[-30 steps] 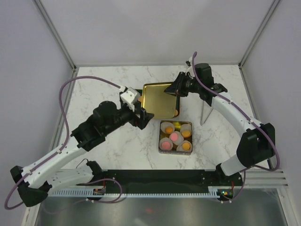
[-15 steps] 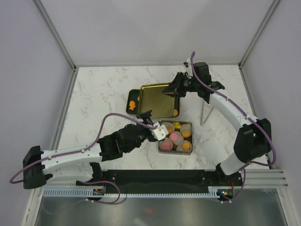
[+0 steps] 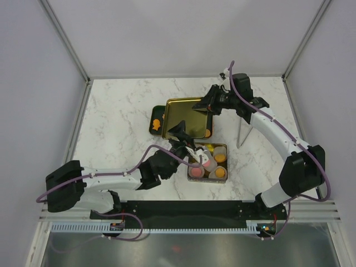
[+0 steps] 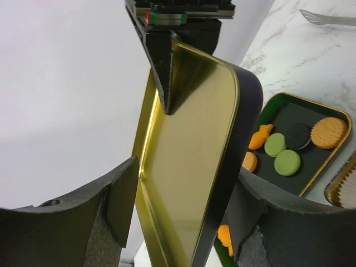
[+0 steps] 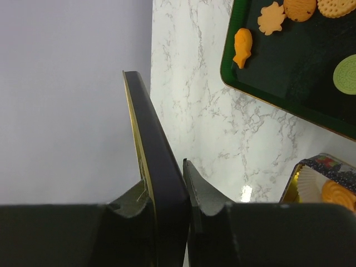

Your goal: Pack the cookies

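Cookies [image 4: 287, 161] lie beyond left hand [image 4: 183, 206], behind lid [image 4: 189, 144].

My top camera looks down from above and behind the arms onto the whole table [image 3: 122, 111], from far. The left wrist camera sits very near the gold lid [image 4: 189, 167] and faces its inner side. The right wrist camera looks along the lid's edge, also near. Both wrist views share the lid and the cookies [image 4: 287, 162] on the dark tray [image 4: 289, 114]
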